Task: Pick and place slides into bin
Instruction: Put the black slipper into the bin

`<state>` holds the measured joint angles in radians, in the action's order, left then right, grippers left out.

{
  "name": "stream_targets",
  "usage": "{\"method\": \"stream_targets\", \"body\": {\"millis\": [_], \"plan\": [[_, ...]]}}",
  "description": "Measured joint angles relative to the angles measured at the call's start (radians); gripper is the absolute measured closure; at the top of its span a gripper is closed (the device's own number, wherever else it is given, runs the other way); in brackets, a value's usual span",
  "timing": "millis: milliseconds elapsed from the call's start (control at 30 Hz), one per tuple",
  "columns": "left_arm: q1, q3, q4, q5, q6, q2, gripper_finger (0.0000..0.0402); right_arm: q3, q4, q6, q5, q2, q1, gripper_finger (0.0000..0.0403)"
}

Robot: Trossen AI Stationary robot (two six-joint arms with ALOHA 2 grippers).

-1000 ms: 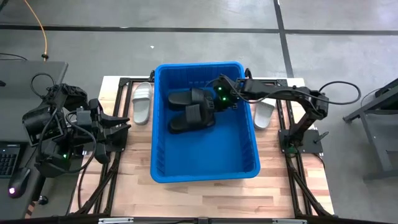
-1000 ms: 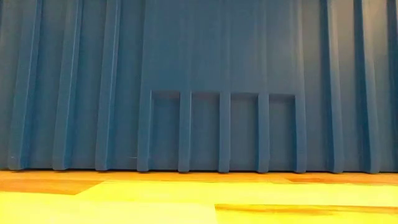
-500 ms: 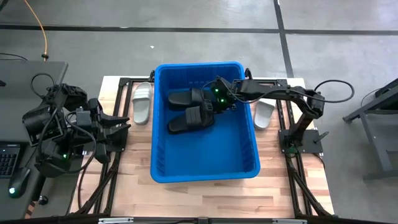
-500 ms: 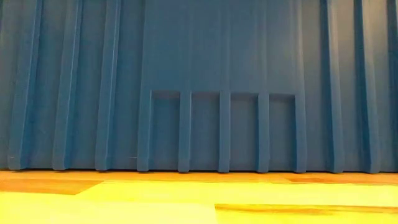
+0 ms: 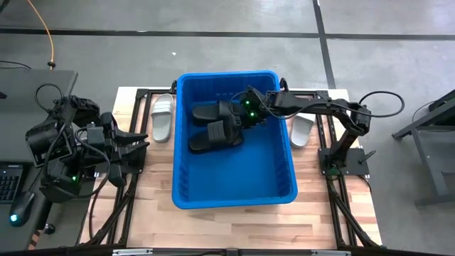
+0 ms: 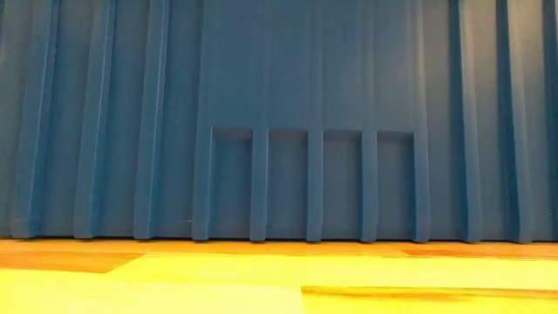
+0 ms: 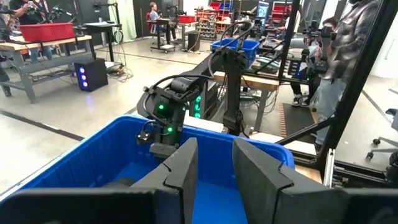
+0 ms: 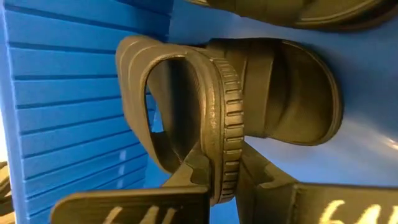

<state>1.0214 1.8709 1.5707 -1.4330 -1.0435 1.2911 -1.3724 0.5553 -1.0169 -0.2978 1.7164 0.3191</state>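
The blue bin [image 5: 234,186] stands mid-table; its near wall [image 6: 279,113] fills the low view. My right gripper [image 5: 244,119] reaches into the bin's far part and is shut on a black slide [image 5: 212,136]. A second black slide [image 5: 212,112] lies on the bin floor just beyond it and also shows in the right wrist view [image 8: 292,12]. One pale slide [image 5: 163,117] lies on the table left of the bin, another [image 5: 302,131] right of it. My left gripper [image 7: 214,171] waits open at the table's left side. My right gripper pinches the black slide's ribbed sole [image 8: 222,143] between its two fingers [image 8: 261,180], at the sole's edge. The fingers come slanting down from the table's right. The sole [image 8: 292,106] is close to the bin floor; whether it rests there, I cannot tell.
The bin's near half [image 5: 234,167] holds nothing. The bin rim [image 7: 93,146] and the right arm's wrist [image 7: 168,115] show in the left wrist view. Beyond the table are workbenches and people. Bare table wood [image 6: 261,279] lies in front of the bin.
My right gripper has gone a little toward the table's left inside the bin, still shut on the black slide. The slide has shifted left with it. The other black slide has stayed where it was.
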Motion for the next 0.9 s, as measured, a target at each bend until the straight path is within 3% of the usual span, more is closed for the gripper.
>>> {"method": "stream_targets", "body": {"millis": [467,733,900], "plan": [[0.000,0.000,0.000,-0.018,0.002,0.000,0.0309,0.000,0.082,0.002,0.006,0.055,0.009,0.0397],[0.000,0.000,0.000,-0.019,0.000,0.000,0.0309,0.000,0.097,0.001,0.037,0.119,0.007,0.0312],[0.000,0.000,0.000,-0.018,0.000,0.000,0.0309,0.000,0.118,0.001,0.126,0.119,0.009,0.0273]]}}
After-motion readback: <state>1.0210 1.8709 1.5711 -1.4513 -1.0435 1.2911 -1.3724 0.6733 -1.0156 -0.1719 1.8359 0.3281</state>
